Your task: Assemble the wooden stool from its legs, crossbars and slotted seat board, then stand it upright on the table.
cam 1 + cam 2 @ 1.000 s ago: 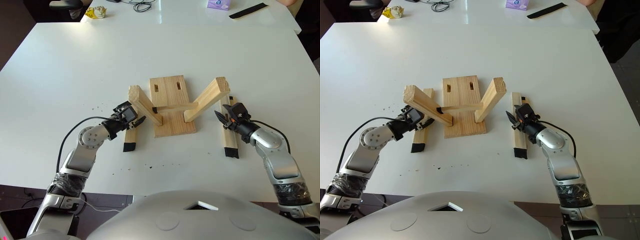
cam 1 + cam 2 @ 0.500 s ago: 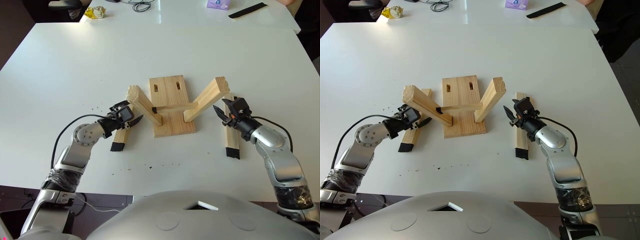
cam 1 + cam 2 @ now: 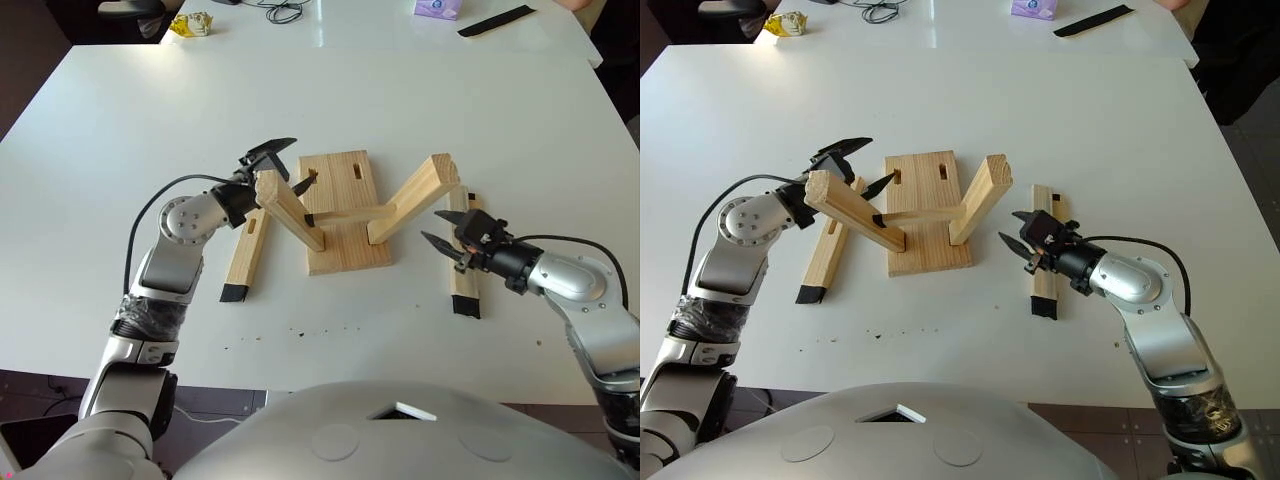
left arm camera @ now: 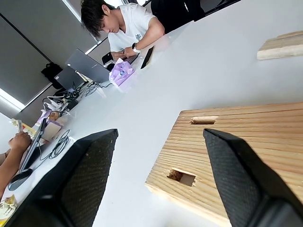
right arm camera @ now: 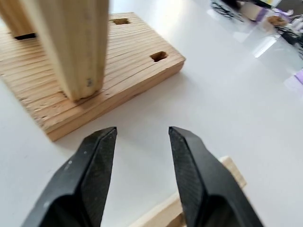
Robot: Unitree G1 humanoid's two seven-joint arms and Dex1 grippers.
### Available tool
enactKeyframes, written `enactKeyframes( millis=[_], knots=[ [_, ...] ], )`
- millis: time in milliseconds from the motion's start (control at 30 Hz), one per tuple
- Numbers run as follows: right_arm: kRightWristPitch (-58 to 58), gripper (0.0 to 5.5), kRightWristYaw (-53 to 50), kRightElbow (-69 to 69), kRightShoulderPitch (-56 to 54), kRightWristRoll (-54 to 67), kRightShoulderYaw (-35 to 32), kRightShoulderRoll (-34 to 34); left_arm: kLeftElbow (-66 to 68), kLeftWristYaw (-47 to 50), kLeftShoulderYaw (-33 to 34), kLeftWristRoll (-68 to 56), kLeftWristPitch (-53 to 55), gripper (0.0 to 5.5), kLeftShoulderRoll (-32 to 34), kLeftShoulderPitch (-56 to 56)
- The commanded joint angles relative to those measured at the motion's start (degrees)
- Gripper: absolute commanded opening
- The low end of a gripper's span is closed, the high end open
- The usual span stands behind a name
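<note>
Left jaws wide, poised just behind the slanted leg (image 3: 290, 212); I read its long axis as running away from them, down to the seat board (image 3: 340, 170). Right jaws wide too, with a loose leg (image 3: 463, 290) flat on the surface (image 3: 400, 100) just beneath.

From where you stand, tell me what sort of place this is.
Probably an office or lab workroom: a large white table, a laptop farther back, and loose cables lying at the far end.
</note>
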Motion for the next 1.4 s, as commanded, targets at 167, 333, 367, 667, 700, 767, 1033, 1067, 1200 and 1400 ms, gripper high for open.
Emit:
enactKeyframes(
  millis=[167, 333, 367, 667, 700, 767, 1033, 1067, 1200, 1400],
  knots=[
    [7.6, 2.03, 5.5, -6.6, -4.7, 9.4, 1.9, -0.6, 8.1, 1.3, -4.3, 5.2, -7.2, 3.37, -2.0, 2.0],
    [10.4, 2.03, 2.3, -5.6, -9.0, 9.1, 7.4, 3.5, 9.1, 2.5, -6.1, 6.3, -8.2, 3.37, -4.6, 2.1],
    [10.8, 2.03, 1.5, -5.7, -9.5, 8.8, 8.5, 4.2, 9.2, 2.6, -6.5, 6.5, -8.4, 3.37, -5.0, 2.1],
    [9.6, 2.03, 0.1, -1.9, -8.1, 7.2, 9.1, 2.4, 10.8, 2.1, -8.0, 7.0, -9.4, 3.37, -6.4, 2.3],
    [8.6, 2.03, 1.1, -0.5, -7.9, 6.8, 9.0, 1.1, 10.9, 2.1, -8.1, 7.1, -9.5, 3.37, -6.4, 2.3],
    [7.3, 2.03, 3.5, 2.6, -7.6, 6.8, 8.9, -1.0, 11.2, 2.0, -8.2, 7.2, -9.5, 3.37, -6.4, 2.1],
    [3.3, 2.03, 2.6, 11.0, -12.6, 4.8, 8.6, 2.0, 11.5, 1.4, -8.4, 7.6, -9.5, 3.37, -5.8, 1.9],
    [3.7, 2.03, 1.6, 11.1, -13.1, 4.9, 7.8, 2.8, 11.7, 1.1, -8.5, 7.6, -9.6, 3.37, -5.6, 1.9],
    [5.9, 2.03, -2.1, 11.5, -15.2, 5.0, 6.3, 6.3, 12.2, 0.8, -8.8, 7.9, -9.8, 3.37, -5.6, 1.9],
    [7.2, 2.03, -8.2, 15.2, -18.7, 2.3, 5.9, 10.7, 12.0, 1.1, -9.1, 8.0, -8.9, 3.37, -6.6, 1.6]
  ],
)
